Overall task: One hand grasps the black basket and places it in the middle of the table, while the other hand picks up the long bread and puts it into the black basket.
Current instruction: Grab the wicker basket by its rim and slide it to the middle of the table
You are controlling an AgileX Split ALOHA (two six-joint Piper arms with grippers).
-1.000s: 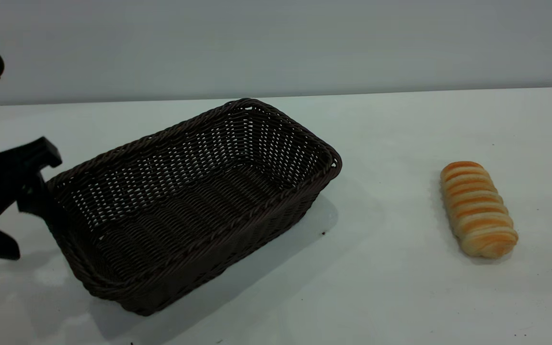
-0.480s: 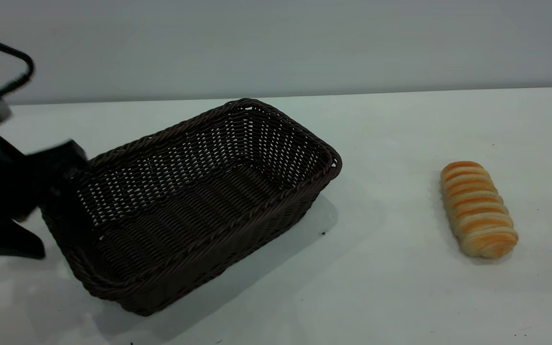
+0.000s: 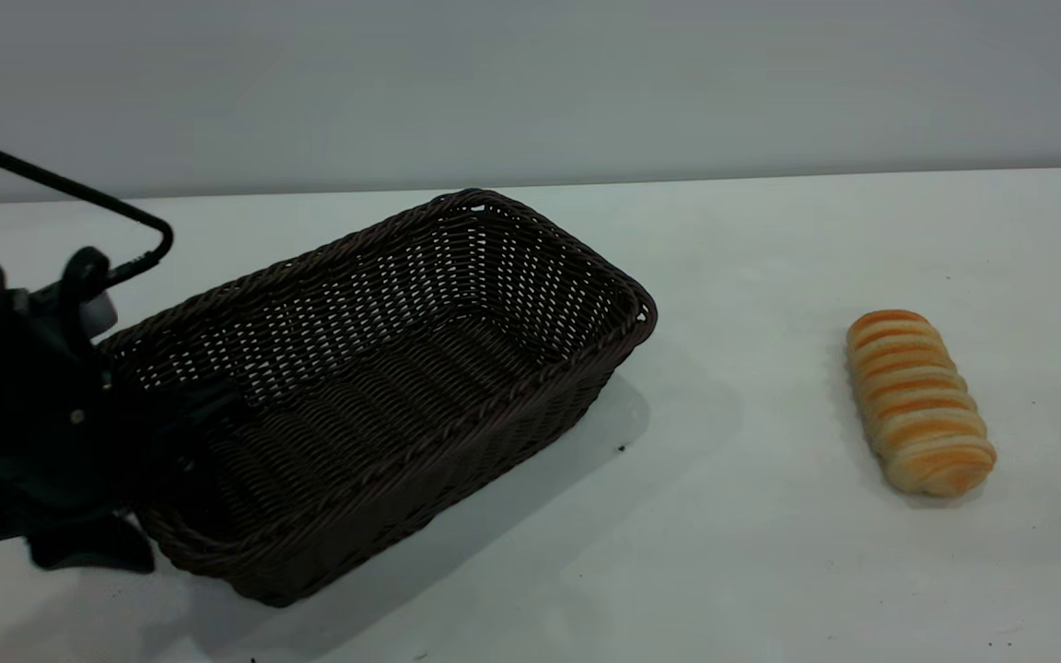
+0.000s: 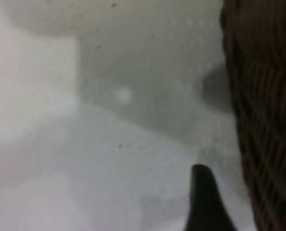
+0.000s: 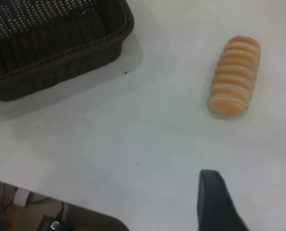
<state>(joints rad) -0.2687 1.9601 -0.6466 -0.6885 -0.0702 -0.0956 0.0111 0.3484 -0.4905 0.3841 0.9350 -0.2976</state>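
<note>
Here the left hand [image 3: 157, 460] straddles the near short wall of the black basket [image 3: 383, 387], fingers spread, one inside and one outside. The long bread [image 3: 919, 401] lies well apart on the white bench [image 3: 752, 552]. Whether the right hand [image 5: 249, 207] is spread, I cannot tell.

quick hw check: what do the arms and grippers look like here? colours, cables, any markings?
The left arm is matte black and bulky, with a silver-grey module near the wrist and a thin black cable looping above it. The left gripper is black too. Of the right gripper, only black finger parts show, in its wrist view. No markings are visible on either.
</note>
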